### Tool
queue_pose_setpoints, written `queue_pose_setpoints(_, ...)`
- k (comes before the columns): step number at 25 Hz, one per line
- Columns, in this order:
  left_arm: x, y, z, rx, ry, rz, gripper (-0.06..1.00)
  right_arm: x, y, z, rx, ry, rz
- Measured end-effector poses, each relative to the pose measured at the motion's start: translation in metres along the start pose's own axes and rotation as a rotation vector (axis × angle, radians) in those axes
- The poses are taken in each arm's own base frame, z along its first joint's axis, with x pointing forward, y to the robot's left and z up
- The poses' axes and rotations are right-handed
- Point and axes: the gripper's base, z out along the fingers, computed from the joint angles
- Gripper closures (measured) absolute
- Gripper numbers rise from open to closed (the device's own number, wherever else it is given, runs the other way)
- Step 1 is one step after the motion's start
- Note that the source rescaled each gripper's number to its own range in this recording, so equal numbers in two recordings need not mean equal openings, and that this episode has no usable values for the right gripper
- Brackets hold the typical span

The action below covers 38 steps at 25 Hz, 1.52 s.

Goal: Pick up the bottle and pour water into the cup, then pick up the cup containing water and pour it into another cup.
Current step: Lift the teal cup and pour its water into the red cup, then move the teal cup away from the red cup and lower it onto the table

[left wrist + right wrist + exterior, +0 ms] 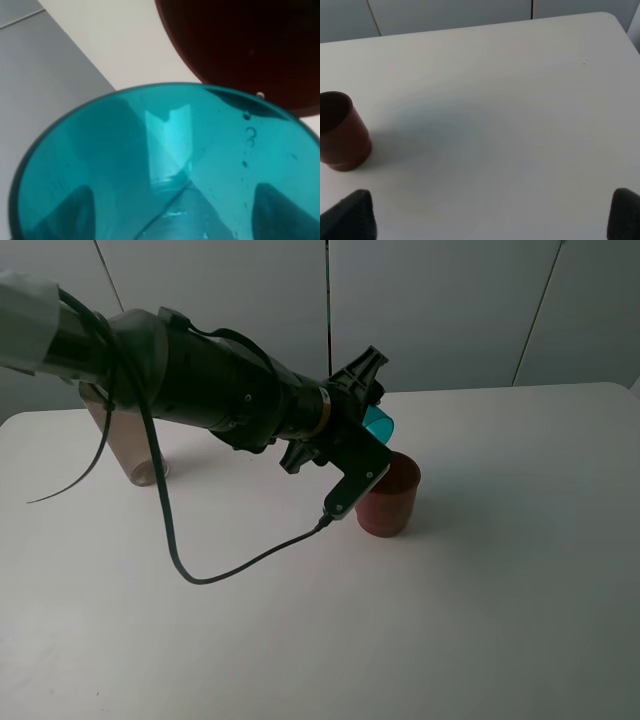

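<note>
My left gripper is shut on the teal cup and holds it tipped on its side, rim just above the mouth of the dark red cup. In the left wrist view the teal cup fills the frame, with droplets on its inner wall; the red cup's dark mouth lies just beyond its rim, and my fingers show through the plastic. The brownish bottle stands at the far left, partly behind my left arm. My right gripper is open and empty, well away from the red cup.
A black cable hangs from the left arm and loops over the white table. The table's back edge runs close behind the cups, with a grey panelled wall beyond.
</note>
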Motion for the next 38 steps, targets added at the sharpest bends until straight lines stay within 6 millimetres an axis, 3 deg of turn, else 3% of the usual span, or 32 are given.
queue_pose_setpoints(9,-0.003,0.000,0.000,-0.001,-0.031,-0.022,0.79,0.000,0.000,0.000,0.000,0.000,0.000)
queue_pose_setpoints(19,0.002,-0.003,0.002,0.021,-0.071,-0.431,0.79,0.000,0.000,0.000,0.000,0.000,0.000)
queue_pose_setpoints(26,0.032,-0.006,0.000,0.043,-0.104,-0.810,0.79,0.000,0.000,0.000,0.000,0.000,0.000)
queue_pose_setpoints(32,0.075,-0.009,-0.005,-0.020,-0.176,-1.158,0.79,0.000,0.000,0.000,0.000,0.000,0.000)
queue_pose_setpoints(38,0.108,-0.035,-0.009,-0.101,-0.267,-1.413,0.79,0.000,0.000,0.000,0.000,0.000,0.000)
